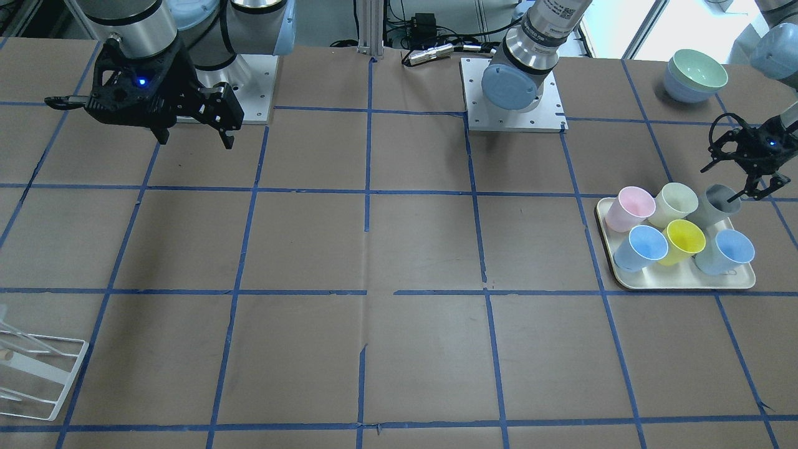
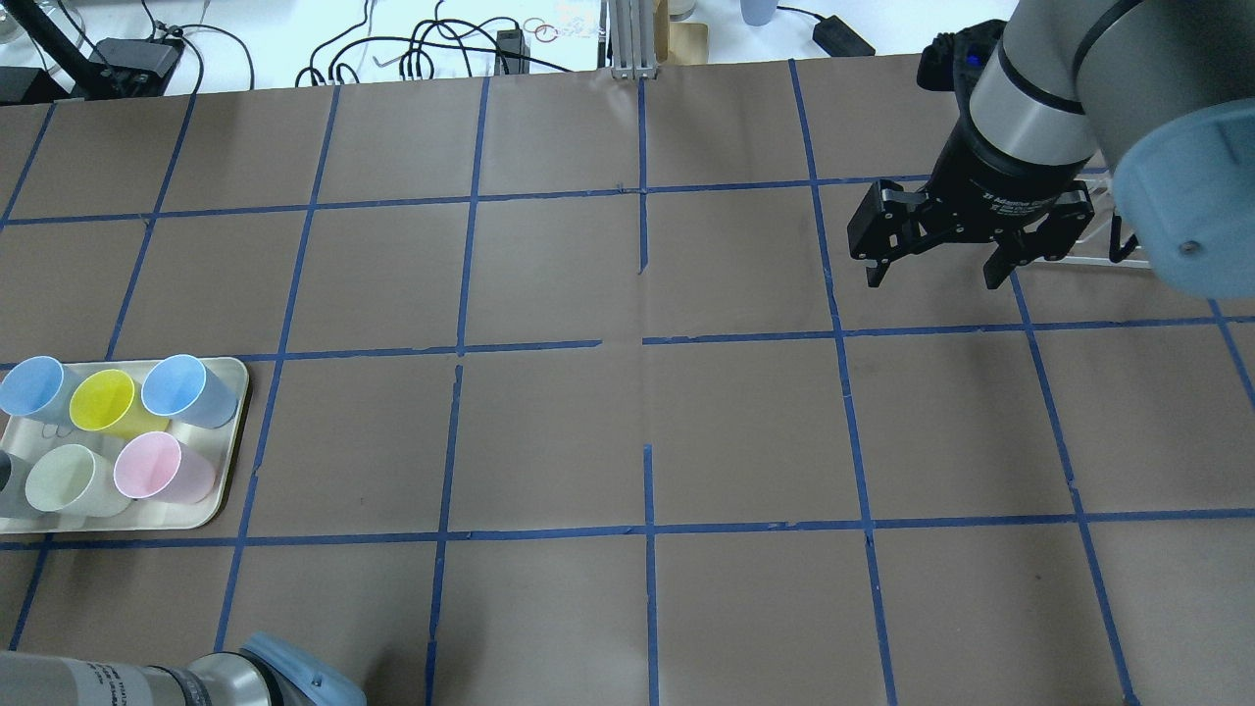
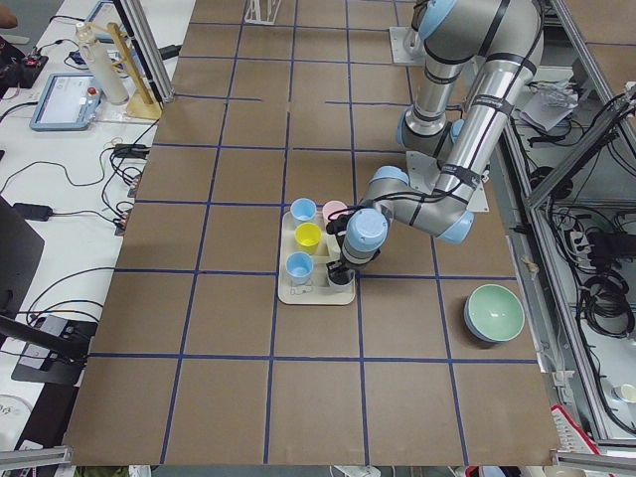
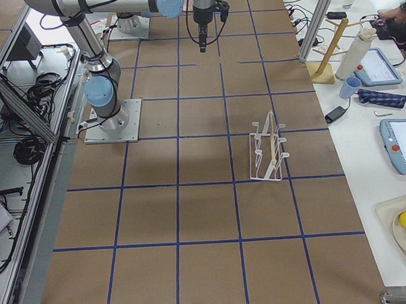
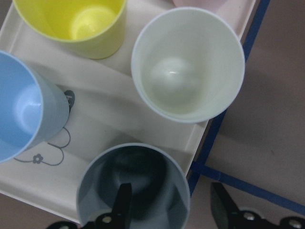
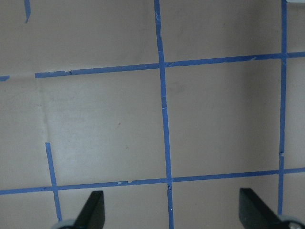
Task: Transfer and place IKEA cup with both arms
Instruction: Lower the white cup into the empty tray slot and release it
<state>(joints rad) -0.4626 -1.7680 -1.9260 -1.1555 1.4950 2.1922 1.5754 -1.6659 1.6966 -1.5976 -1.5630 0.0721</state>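
Observation:
The pale grey IKEA cup (image 1: 714, 206) stands upright at the back corner of a cream tray (image 1: 679, 284); it also shows in the left wrist view (image 5: 138, 176) and at the overhead view's left edge (image 2: 8, 480). My left gripper (image 1: 745, 181) is open just above it. In the left wrist view one of its fingers (image 5: 121, 202) is inside the cup's mouth and the other is outside the rim. My right gripper (image 2: 931, 270) is open and empty, hanging above bare table on the other side; it also shows in the front view (image 1: 196, 138).
The tray also holds a pink cup (image 1: 628, 209), a pale green-cream cup (image 1: 676, 202), a yellow cup (image 1: 682, 240) and two light-blue cups (image 1: 642, 246). Stacked bowls (image 1: 695, 75) stand beyond the tray. A white wire rack (image 1: 37, 374) stands near the right arm's table end.

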